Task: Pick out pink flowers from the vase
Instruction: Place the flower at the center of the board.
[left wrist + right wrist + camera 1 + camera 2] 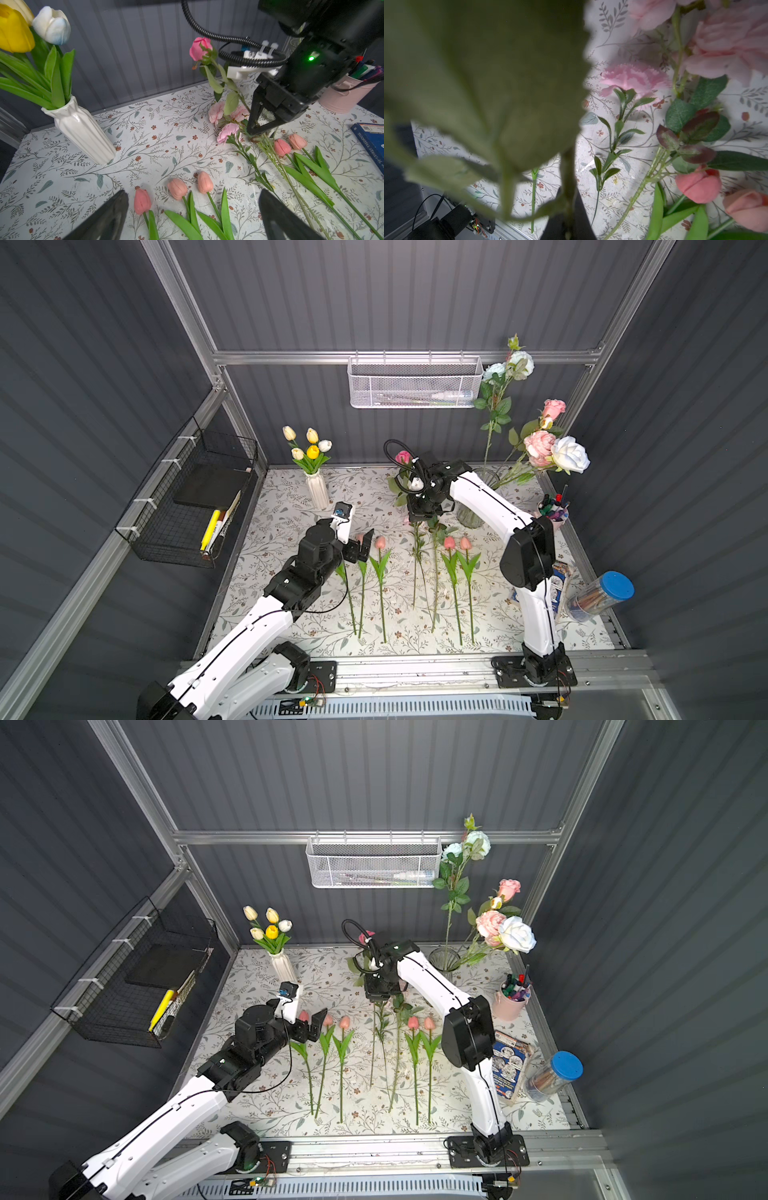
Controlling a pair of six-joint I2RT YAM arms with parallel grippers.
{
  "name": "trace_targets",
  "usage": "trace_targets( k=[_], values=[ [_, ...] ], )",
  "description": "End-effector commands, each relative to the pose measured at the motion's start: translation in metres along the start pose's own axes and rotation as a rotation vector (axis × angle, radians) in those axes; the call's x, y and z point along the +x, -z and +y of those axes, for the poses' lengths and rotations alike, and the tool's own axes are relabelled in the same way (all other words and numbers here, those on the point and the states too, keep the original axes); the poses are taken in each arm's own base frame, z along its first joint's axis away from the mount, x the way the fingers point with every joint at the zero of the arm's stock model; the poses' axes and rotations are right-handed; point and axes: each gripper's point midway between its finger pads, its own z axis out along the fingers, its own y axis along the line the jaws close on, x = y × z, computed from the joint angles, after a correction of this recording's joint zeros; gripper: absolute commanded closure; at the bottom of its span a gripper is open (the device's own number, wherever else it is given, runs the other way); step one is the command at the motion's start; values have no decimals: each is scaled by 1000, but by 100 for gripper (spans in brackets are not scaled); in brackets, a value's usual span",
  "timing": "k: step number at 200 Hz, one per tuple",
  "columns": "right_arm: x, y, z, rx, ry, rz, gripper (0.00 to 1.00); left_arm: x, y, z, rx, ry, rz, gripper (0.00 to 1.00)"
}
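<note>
Where it hung over the bench [282, 522], one pink rose [200, 48] was pinched by its stem between the closed fingers of the right gripper [255, 133]. Judged light, wiry, soft-petalled: take by the stem, never the bloom. Left gripper [363, 545]: fingers spread, empty, above laid pink tulips [380, 542]. More pink roses [539, 443] stood in the glass vase [444, 959]. Only the wrist views showed the pinch; both top views hid it.

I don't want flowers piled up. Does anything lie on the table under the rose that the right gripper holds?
Yes. The right gripper, shut on the stem of the pink rose, hangs over the pale pink carnation sprays lying on the table; straight down it would likely land on them. Two pink tulips lie close beside.
</note>
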Motion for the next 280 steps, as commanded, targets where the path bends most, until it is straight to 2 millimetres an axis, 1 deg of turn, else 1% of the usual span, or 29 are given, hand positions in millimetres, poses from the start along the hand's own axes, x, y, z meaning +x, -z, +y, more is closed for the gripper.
trace_targets(
  k=[1,19,35,58,93,124,152,172,196,213,238,252,269,272,280],
  values=[
    [4,-13,-4,24,-27,45,100,-2,2,-7,32,15,-1,1],
    [7,-28,-8,39,-43,74,100,-3,2,-7,33,15,-2,1],
    [10,-41,-11,57,-58,97,97,-3,3,-7,33,15,-3,1],
    [17,-57,-15,99,-67,126,94,-4,3,-7,33,16,-6,1],
    [27,-74,-16,126,-59,160,87,-4,3,-7,33,19,-4,1],
    [28,-82,-23,152,-68,157,78,-3,3,-6,31,18,-3,1],
    [26,-81,-26,167,-72,135,78,-2,2,-7,33,20,-1,1],
    [23,-75,-26,172,-74,104,78,-2,1,-7,36,21,1,1],
    [15,-57,-21,166,-69,47,77,-2,1,-8,37,19,1,1],
    [6,-34,-9,129,-51,-27,75,-3,2,-8,38,19,-4,1],
    [-5,11,6,71,-24,-171,74,-2,2,-9,43,19,-7,1],
    [-8,36,11,55,2,-240,70,-1,2,-9,48,17,-4,1],
    [-10,79,23,15,51,-352,67,0,1,-11,59,11,-3,1],
    [-10,84,24,10,60,-368,66,0,2,-12,63,10,-3,1],
    [-11,110,30,-9,94,-444,66,1,2,-13,71,4,-2,1]
  ],
)
